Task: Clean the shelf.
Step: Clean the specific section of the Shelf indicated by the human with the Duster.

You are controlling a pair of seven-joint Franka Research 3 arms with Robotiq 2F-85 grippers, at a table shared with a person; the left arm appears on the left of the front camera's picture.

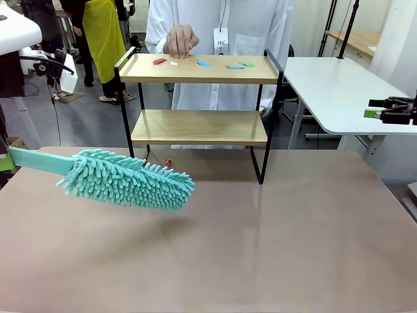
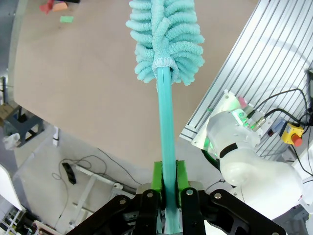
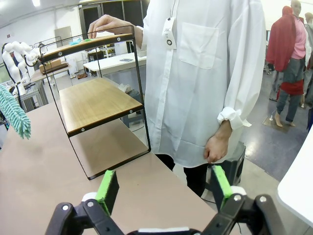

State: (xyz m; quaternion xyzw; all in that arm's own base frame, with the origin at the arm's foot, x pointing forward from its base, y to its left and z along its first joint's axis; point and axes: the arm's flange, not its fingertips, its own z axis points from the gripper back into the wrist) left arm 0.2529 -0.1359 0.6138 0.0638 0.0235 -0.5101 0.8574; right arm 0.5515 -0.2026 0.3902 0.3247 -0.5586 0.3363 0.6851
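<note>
The shelf (image 1: 199,125) stands at the far middle of the table, with several small coloured scraps (image 1: 202,63) on its top board. A person's hand (image 1: 181,40) rests on that board at its left end. My left gripper (image 2: 168,172) is shut on the flat handle of a teal fluffy duster (image 1: 127,180). The duster hangs above the table's left side, in front of the shelf and apart from it. My right gripper (image 3: 164,188) is open with nothing in it and faces the shelf (image 3: 98,100) and the person. It hovers at the far right (image 1: 376,111).
The person in a white coat (image 1: 221,26) stands right behind the shelf. A white side table (image 1: 339,91) is at the right. A small red scrap (image 1: 167,162) lies on the brown table under the shelf, and a few coloured scraps (image 2: 59,10) lie farther off.
</note>
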